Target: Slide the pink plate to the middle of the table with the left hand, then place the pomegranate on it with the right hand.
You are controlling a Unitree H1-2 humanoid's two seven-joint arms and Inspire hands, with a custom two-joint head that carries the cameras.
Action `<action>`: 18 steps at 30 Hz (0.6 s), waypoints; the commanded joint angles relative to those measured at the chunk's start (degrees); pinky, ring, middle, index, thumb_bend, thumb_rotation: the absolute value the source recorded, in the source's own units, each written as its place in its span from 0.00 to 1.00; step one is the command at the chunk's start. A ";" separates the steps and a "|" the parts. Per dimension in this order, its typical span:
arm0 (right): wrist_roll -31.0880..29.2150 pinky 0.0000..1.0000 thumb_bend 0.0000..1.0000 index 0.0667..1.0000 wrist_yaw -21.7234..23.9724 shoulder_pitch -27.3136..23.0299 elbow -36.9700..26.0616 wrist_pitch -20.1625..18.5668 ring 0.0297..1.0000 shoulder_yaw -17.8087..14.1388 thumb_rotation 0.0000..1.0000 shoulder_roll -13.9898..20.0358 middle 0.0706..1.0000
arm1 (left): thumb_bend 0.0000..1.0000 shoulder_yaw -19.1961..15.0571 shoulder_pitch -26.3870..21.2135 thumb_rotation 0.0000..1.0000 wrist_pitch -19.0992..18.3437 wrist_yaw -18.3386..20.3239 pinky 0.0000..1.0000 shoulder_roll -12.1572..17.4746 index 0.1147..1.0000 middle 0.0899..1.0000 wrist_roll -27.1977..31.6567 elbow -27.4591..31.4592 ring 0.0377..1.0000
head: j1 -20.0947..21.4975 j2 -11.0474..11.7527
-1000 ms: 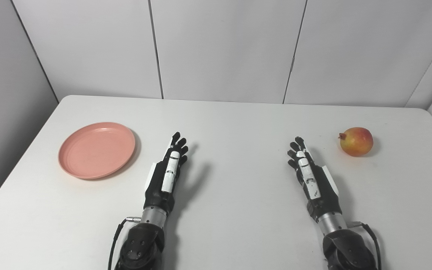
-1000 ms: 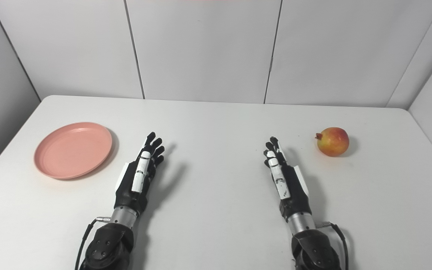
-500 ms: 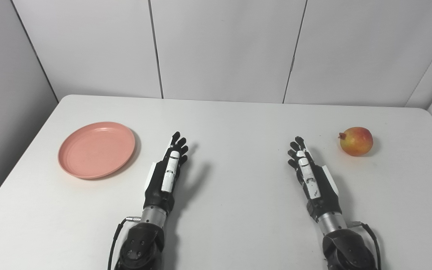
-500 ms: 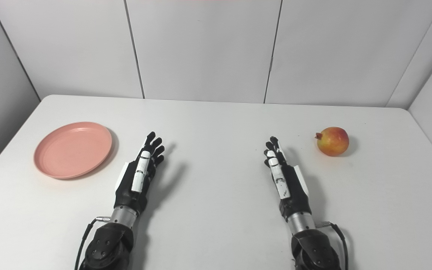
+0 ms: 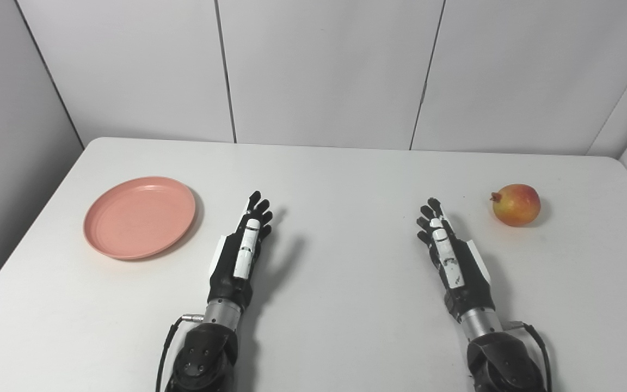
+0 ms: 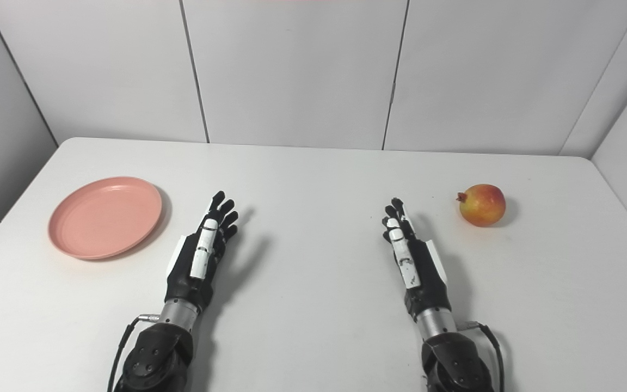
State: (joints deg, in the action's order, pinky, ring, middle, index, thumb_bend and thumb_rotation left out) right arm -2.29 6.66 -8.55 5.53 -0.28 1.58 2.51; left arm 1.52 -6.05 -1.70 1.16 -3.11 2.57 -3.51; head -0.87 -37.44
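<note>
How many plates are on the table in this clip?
1. The pink plate lies empty on the table's left side, left of the open left hand. Nothing in view could hide another.

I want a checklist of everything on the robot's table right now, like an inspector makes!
Surface: plain white table, no spills seen.
Job's things: round pink plastic plate lies empty on the table's left side, not yet in the middle; red-yellow pomegranate sits on the table's right side, apart from the plate.
Clutter: nothing seen.
Hands: left robot hand open, holding nothing, right of the plate, not touching it; right robot hand open, holding nothing, left of the pomegranate, not touching it.
Cables: thin black cables loop at both wrists.
Surroundings: white panel walls behind and beside the table.
</note>
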 commanded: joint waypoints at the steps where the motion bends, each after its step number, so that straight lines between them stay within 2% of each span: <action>1: -0.20 0.96 0.24 1.00 -0.05 0.04 0.45 0.50 0.96 0.09 1.00 -0.18 0.97 | 0.36 -0.09 -0.77 1.00 -0.87 -0.01 0.96 -0.09 0.97 0.97 0.14 -0.34 0.96 | -0.01 0.05; 7: -1.24 0.96 0.24 1.00 0.47 0.01 0.94 1.17 0.96 -0.43 1.00 0.15 0.98 | 0.37 -0.01 -0.67 1.00 -0.69 -0.28 0.97 -0.94 0.97 0.97 0.35 -0.83 0.96 | -2.84 0.81; 10: -1.79 0.96 0.23 1.00 0.78 0.04 1.54 1.70 0.96 -0.74 1.00 0.72 0.98 | 0.37 0.62 -0.58 1.00 -0.20 -0.59 0.96 -1.40 0.97 0.97 -0.67 -1.50 0.96 | -6.68 2.30; 11: -1.97 0.96 0.23 1.00 0.85 0.06 1.64 1.77 0.96 -0.80 1.00 0.85 0.98 | 0.37 0.73 -0.57 1.00 -0.05 -0.71 0.96 -1.52 0.96 0.97 -0.89 -1.69 0.96 | -6.68 2.30; 12: -2.98 0.96 0.23 1.00 1.40 0.09 1.99 2.17 0.96 -1.12 1.00 1.00 0.98 | 0.38 0.89 -0.56 1.00 -0.07 -1.07 0.96 -1.86 0.96 0.97 -1.26 -1.93 0.96 | -9.06 3.33; 13: -3.71 0.98 0.23 1.00 1.80 0.11 2.24 2.47 0.97 -1.34 1.00 1.09 0.98 | 0.38 1.01 -0.56 1.00 -0.10 -1.33 0.95 -2.09 0.96 0.96 -1.51 -2.08 0.95 | -9.06 3.33; 16: -3.18 0.99 0.25 1.00 2.02 -0.09 4.40 4.45 0.97 -1.62 1.00 2.16 0.98 | 0.38 1.35 -0.65 1.00 -0.27 -2.46 0.94 -3.40 0.95 0.95 -2.36 -3.00 0.94 | -13.42 6.07; 17: -3.27 0.99 0.25 1.00 2.12 -0.13 4.89 4.90 0.96 -1.75 1.00 2.34 0.97 | 0.37 1.47 -0.67 1.00 -0.26 -2.73 0.94 -3.65 0.94 0.95 -2.59 -3.25 0.94 | -13.42 6.07; 18: -3.75 1.00 0.25 1.00 2.59 -0.20 5.66 5.76 0.96 -1.93 1.00 2.62 0.97 | 0.37 1.76 -0.75 1.00 0.26 -2.96 0.93 -3.86 0.94 0.95 -2.95 -3.93 0.94 | -15.39 7.49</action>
State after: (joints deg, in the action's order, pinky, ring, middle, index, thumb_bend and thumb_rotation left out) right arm -5.20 8.45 -9.90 8.49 1.25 0.50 4.25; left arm 2.43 -6.62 -1.17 -1.33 -5.66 0.32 -5.28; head -14.33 -31.29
